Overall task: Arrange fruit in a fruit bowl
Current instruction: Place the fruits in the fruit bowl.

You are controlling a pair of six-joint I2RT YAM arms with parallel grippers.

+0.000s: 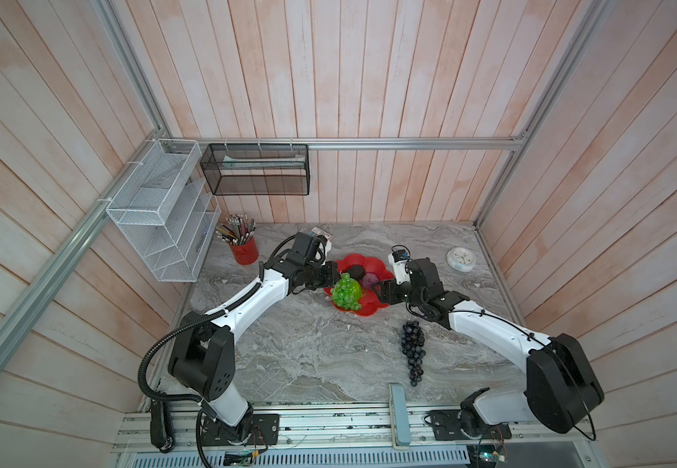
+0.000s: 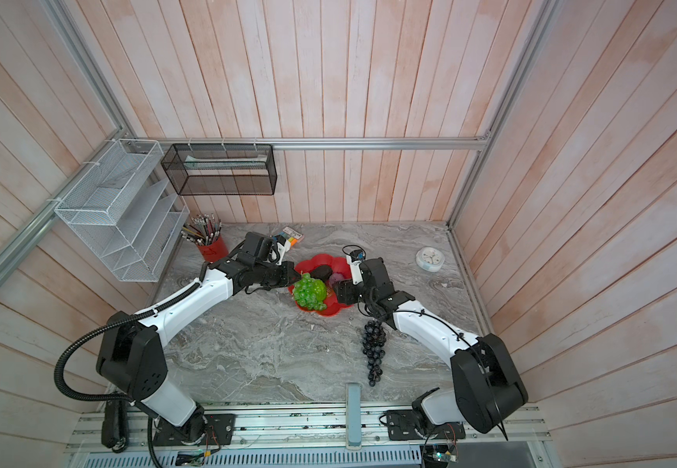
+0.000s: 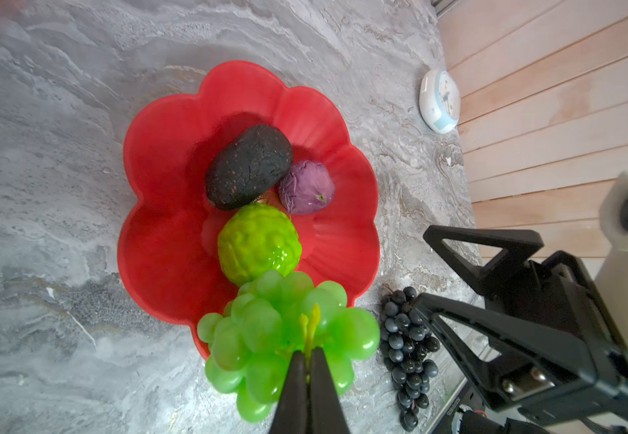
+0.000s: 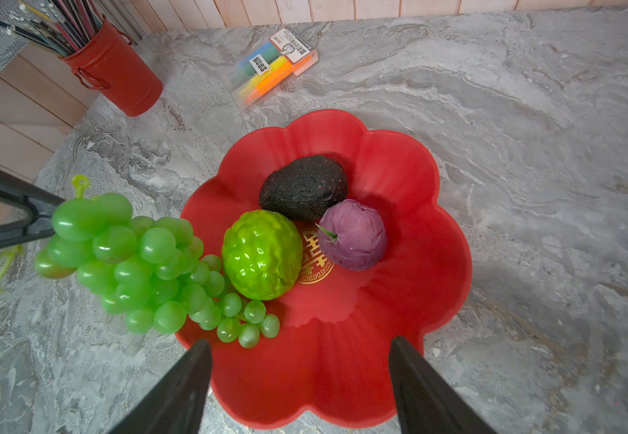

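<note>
The green grape bunch (image 3: 286,330) hangs by its thin stalk from the left end effector (image 3: 308,357), whose jaws are pinched shut on that stalk alone. The right end effector (image 4: 299,345) stands with its jaws spread and nothing between them, poised at the edge of the fruit bowl (image 4: 399,169). The bunch straddles the scalloped rim. Its narrow tip reaches in beside the bumpy lime-green fruit (image 4: 261,255), while its heavier upper part sits out over the desk (image 1: 308,348); whether the lowest grapes touch the dish I cannot tell. Deeper in the bowl, the avocado (image 4: 303,188) and the small purple fruit (image 4: 355,235) lie against each other by the gold emblem (image 4: 314,263). The dark grape bunch (image 1: 412,348) lies on the desk, near the right arm and well apart from the bowl. Three fruits look placed, one is partway in and one is untouched. The stalk is a slim hold, so a jolt could let it slip. If released here, most of the bunch's weight is outside the rim, and it would likely slide back onto the desk or press the shallow edge down. Pushing it further in could shove the round bumpy fruit into its neighbours. The two end effectors are also close together over the dish and could clash.
</note>
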